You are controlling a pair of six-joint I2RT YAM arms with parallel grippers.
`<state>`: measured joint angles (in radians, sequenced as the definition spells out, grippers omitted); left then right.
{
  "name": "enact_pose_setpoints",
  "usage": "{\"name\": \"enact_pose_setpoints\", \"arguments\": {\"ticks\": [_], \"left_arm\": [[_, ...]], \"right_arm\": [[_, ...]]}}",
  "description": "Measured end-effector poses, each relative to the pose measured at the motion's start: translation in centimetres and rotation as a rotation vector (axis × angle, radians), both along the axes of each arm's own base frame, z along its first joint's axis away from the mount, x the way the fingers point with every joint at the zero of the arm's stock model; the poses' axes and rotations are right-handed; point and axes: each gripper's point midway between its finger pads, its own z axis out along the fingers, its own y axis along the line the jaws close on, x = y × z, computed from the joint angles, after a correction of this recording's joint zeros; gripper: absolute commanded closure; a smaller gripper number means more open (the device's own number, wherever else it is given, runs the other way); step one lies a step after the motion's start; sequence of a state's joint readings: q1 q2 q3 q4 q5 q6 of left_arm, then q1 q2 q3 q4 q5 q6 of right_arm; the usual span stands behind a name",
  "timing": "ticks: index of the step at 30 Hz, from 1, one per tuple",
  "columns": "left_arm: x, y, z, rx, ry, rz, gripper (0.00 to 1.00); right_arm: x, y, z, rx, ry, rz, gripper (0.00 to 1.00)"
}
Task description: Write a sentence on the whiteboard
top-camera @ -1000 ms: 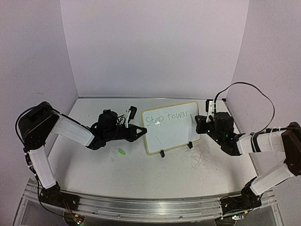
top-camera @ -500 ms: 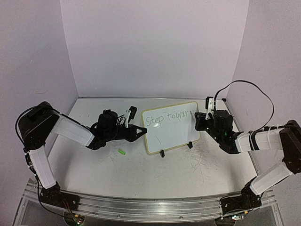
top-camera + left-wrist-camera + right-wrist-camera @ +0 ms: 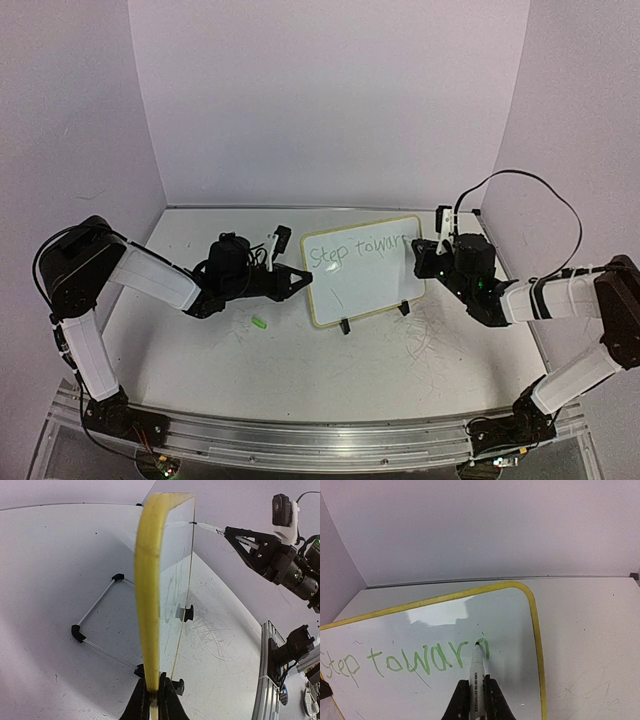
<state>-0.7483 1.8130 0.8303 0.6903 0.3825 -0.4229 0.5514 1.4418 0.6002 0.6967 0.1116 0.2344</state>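
Observation:
The whiteboard (image 3: 365, 287) stands tilted on its wire stand mid-table, with a yellow-green rim. Green handwriting (image 3: 352, 249) on it reads "Step towar" plus a started curved stroke; it is clear in the right wrist view (image 3: 410, 661). My left gripper (image 3: 300, 281) is shut on the board's left rim, seen edge-on in the left wrist view (image 3: 150, 580). My right gripper (image 3: 420, 262) is shut on a white marker (image 3: 477, 672). The marker's tip touches the board at the newest stroke.
A small green marker cap (image 3: 260, 322) lies on the tabletop left of the board. The pale grey wire stand (image 3: 95, 605) spreads behind the board. Grey scuff scribbles (image 3: 432, 335) mark the tabletop at the right. Walls close the back and both sides.
My right gripper has edged the marker slightly up and leftward, adding a curved stroke after "towar". The left gripper and the board have not moved.

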Motion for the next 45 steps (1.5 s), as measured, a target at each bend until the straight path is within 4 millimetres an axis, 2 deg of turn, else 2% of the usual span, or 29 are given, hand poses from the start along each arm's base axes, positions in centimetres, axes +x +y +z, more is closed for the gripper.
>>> {"name": "enact_pose_setpoints", "arguments": {"ticks": [10, 33, 45], "left_arm": [[0.0, 0.0, 0.0, 0.0, 0.0, 0.0, 1.0], [0.0, 0.0, 0.0, 0.0, 0.0, 0.0, 1.0], [0.0, 0.0, 0.0, 0.0, 0.0, 0.001, 1.0]], "right_arm": [[-0.3, 0.2, -0.5, 0.002, 0.013, 0.013, 1.0], [-0.5, -0.7, -1.2, -0.023, 0.036, -0.031, 1.0], [0.8, -0.3, 0.3, -0.022, -0.004, -0.05, 1.0]]}}
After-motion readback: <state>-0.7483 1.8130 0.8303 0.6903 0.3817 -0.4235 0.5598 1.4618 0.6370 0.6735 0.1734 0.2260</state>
